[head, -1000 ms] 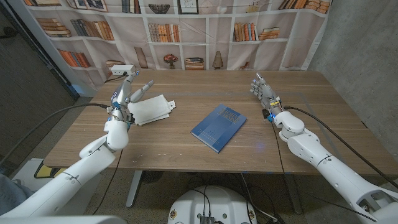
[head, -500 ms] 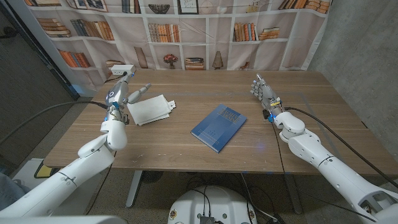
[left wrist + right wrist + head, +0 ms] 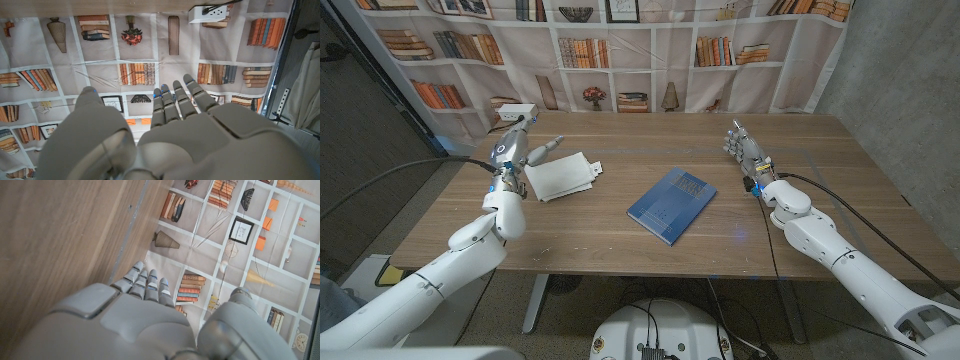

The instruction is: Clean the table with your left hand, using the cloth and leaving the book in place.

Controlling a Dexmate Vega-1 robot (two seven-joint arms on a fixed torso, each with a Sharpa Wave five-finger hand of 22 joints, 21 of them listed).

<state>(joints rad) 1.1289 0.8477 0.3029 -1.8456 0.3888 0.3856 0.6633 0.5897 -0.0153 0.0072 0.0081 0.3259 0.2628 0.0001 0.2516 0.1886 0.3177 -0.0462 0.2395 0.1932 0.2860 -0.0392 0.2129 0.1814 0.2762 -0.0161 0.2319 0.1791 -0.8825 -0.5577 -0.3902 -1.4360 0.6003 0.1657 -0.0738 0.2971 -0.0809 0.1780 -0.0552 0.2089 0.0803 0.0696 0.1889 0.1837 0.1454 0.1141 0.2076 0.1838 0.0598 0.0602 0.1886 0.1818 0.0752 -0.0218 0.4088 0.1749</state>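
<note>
1. The cloth (image 3: pixel 562 175) lies on the wooden table (image 3: pixel 580 235) toward the robot's left side, a pale folded piece with layered edges, well apart from the blue book (image 3: pixel 671 205) that sits near the table's middle.
2. The left hand (image 3: pixel 517 152) hovers at the cloth's outer edge, fingers spread and reaching out over the table; it holds nothing. Whether a fingertip touches the cloth cannot be told from the head view. In the left wrist view the left hand's fingers (image 3: pixel 175 102) are extended, with nothing between them.
3. The right hand (image 3: pixel 744 146) waits on the far right of the table, near the edge; its fingers look straight and close together, empty.
4. The cloth looks light, soft and limp, so it will likely bunch or unfold if pinched at a corner. Pressing the palm down on its middle and sliding it seems the surer hold for wiping.
5. The book appears stiff and flat; a sweep that runs too far toward the middle could nudge it, so strokes should stop short of it.
</note>
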